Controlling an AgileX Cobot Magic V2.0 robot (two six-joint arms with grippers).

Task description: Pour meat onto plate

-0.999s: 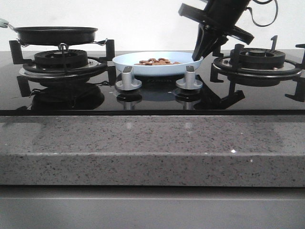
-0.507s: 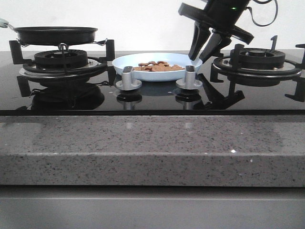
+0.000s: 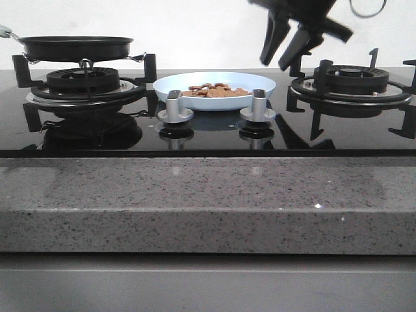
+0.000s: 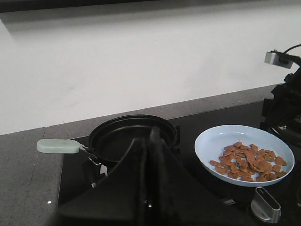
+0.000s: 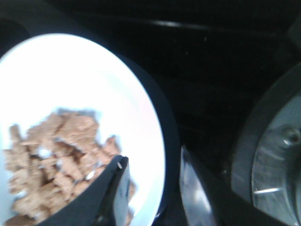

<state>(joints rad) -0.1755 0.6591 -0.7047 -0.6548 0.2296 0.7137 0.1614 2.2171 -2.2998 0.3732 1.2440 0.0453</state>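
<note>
The pale blue plate [image 3: 169, 83] rests on the black glass cooktop between the two burners, with the heap of orange-brown meat [image 3: 216, 90] on it. Both show in the left wrist view, plate [image 4: 212, 141] and meat [image 4: 249, 162], and in the right wrist view, plate [image 5: 70, 70] and meat [image 5: 51, 160]. My right gripper [image 3: 277, 62] is open and empty, raised above the plate's right rim; its fingers [image 5: 113, 188] straddle the rim from above. My left gripper [image 4: 151, 141] is shut and empty, held near the black frying pan [image 4: 131, 136].
The black frying pan [image 3: 75, 47] with a pale handle [image 4: 59, 146] sits on the left burner [image 3: 81, 81]. The right burner [image 3: 351, 81] stands beside my right gripper. Two silver knobs [image 3: 174, 107] [image 3: 258, 107] stand in front of the plate. A speckled stone counter edge [image 3: 208, 208] runs along the front.
My right gripper opened and let go of the plate's right rim. The plate settled flat on the cooktop. The gripper then rose up and away from it.
</note>
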